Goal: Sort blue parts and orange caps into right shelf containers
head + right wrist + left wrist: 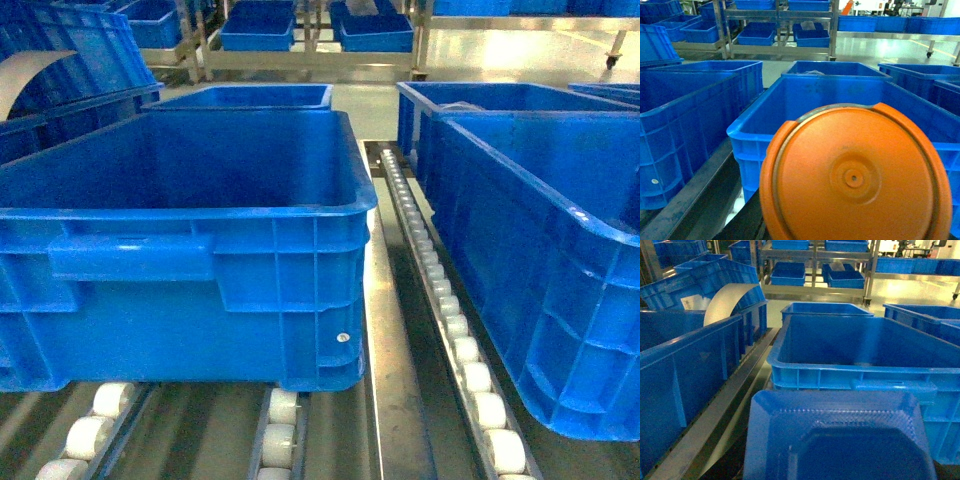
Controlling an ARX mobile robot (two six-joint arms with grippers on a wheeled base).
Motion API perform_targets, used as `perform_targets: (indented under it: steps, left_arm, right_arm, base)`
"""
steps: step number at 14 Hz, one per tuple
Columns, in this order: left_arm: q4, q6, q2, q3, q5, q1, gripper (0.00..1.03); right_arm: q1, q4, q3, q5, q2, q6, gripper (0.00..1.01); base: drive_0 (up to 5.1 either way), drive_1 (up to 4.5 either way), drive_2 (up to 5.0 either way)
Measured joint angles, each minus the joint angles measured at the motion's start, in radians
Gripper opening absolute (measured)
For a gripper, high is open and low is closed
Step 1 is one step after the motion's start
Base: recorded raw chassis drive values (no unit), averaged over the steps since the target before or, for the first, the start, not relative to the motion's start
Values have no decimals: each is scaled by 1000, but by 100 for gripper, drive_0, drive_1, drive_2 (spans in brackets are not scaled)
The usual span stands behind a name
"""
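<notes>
A blue part (pixel 840 435) fills the bottom of the left wrist view right at the camera, held up off the shelf; it hides my left gripper's fingers. Ahead of it stands an open blue container (pixel 865 372). An orange cap (pixel 855 180), round face toward the camera, fills the bottom of the right wrist view and hides my right gripper's fingers. It hangs before another container (pixel 755 132). The head view shows two large containers (pixel 200 215) (pixel 560 300) on the steel shelf (pixel 395 400), with neither gripper in it.
A track of white rollers (pixel 470 375) runs between the two near bins. More blue bins (pixel 250 97) (pixel 480 100) stand behind them. A pale curved sheet (pixel 727 300) lies over a bin at the left. Further racks with bins (pixel 300 30) stand across the floor.
</notes>
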Motion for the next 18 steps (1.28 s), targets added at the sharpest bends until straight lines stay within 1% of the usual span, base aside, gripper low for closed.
perform_targets:
  steps: [4, 5, 6, 7, 8, 9, 10, 11, 12, 13, 14, 15, 16, 17, 18]
  left_arm:
    - [0, 0, 0, 0, 0, 0, 43]
    - [0, 0, 0, 0, 0, 0, 43]
    - [85, 0, 8, -1, -148, -70, 43]
    - [154, 0, 35, 1, -220, -127, 43]
    - [257, 2, 156, 9, -227, -128, 43]
    - [412, 4, 319, 35, -200, -122, 43]
    - [594, 0, 526, 107, -139, -109, 43]
    - [756, -8, 737, 196, -101, -87, 43]
    - [870, -31, 949, 300, -79, -80, 43]
    - [888, -53, 1153, 424, -58, -82, 43]
    - [855, -63, 1332, 538, -59, -98, 43]
    - [809, -79, 1473, 644, -59, -119, 43]
    - [754, -106, 1609, 774, -51, -140, 43]
    - [708, -122, 1711, 899, -58, -149, 56]
    - [687, -135, 1781, 994, -70, -152, 69]
  right_arm:
    - [0, 0, 0, 0, 0, 0, 42]
    - [4, 9, 0, 14, 0, -4, 42]
    - [101, 130, 0, 202, 12, -35, 42]
    - [149, 149, 1, 273, 29, -45, 42]
    - [150, 157, 16, 271, 81, -37, 42]
    - [121, 260, 56, 209, 167, -22, 42]
    - [56, 416, 139, 130, 340, -8, 42]
    - [10, 557, 207, 85, 520, -6, 42]
    - [-14, 647, 274, 71, 713, 0, 42]
    - [-29, 677, 364, 66, 904, -1, 42]
    - [-42, 685, 461, 79, 1081, -12, 42]
    - [-50, 710, 535, 108, 1209, -24, 42]
    - [-63, 696, 624, 134, 1331, -31, 42]
    - [-67, 680, 698, 151, 1429, -35, 42]
    - [-69, 654, 747, 161, 1501, -40, 44]
  base:
    - [0, 0, 0]
    - [0, 0, 0]
    - [0, 0, 0]
    - [0, 0, 0]
    - [0, 0, 0]
    - [0, 0, 0]
    - [0, 0, 0]
    - [0, 0, 0]
    - [0, 0, 0]
    - [0, 0, 0]
    - [0, 0, 0]
    - [0, 0, 0]
    - [0, 0, 0]
    - [0, 0, 0]
    - [0, 0, 0]
